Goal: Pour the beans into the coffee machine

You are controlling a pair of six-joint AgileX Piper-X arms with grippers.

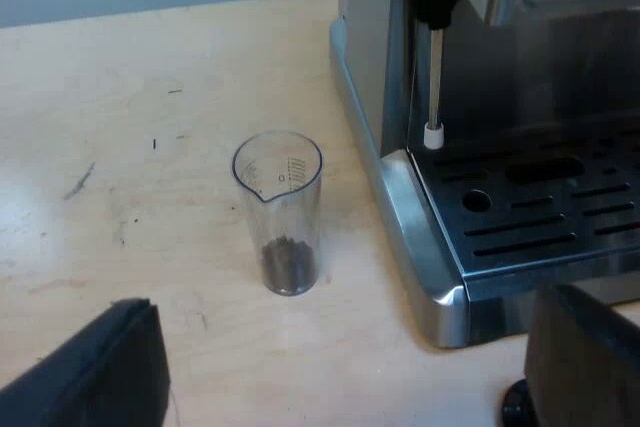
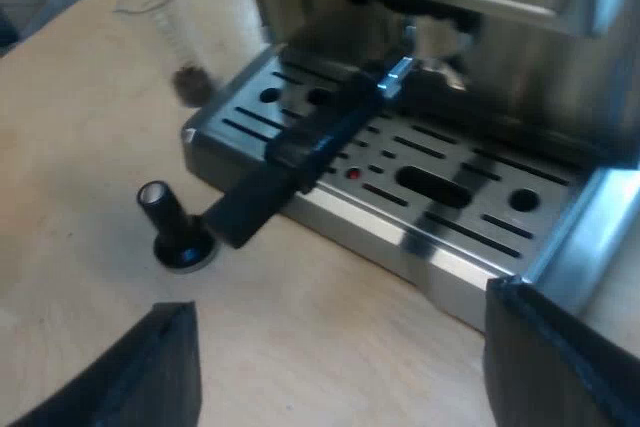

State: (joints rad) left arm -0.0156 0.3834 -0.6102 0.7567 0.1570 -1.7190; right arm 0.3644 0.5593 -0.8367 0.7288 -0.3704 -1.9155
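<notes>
Left wrist view
Left gripper (image 1: 345, 307): over the worktop (image 1: 150, 77), near the corner of the espresso machine (image 1: 375, 57).
Fingers (image 1: 110, 372): spread wide apart, with nothing between them but bare worktop.
Measuring glass (image 1: 278, 212): stands upright on the worktop, near the machine's side and apart from it, touched by neither finger.
Beans (image 1: 288, 262): a small dark heap at the bottom of the glass; the rest of the glass is clear.
Drip tray (image 1: 540, 217): slotted metal at the machine's front.
Steam pipe (image 1: 434, 87): hangs straight down over the tray, its tip white.

Right wrist view
Right gripper (image 2: 340, 299): over the worktop, at the machine's front edge.
Right fingers (image 2: 560, 357): wide open, holding nothing.
Holder (image 2: 395, 77): its metal end sits up under the machine's front.
Handle (image 2: 290, 162): dark, and reaches out over the tray and past its edge.
Tamper (image 2: 175, 232): black knob up, standing on the worktop just beside the handle's end.
Measuring glass: farther off, beyond the tray's corner, upright, with the beans dark at its bottom.
</notes>
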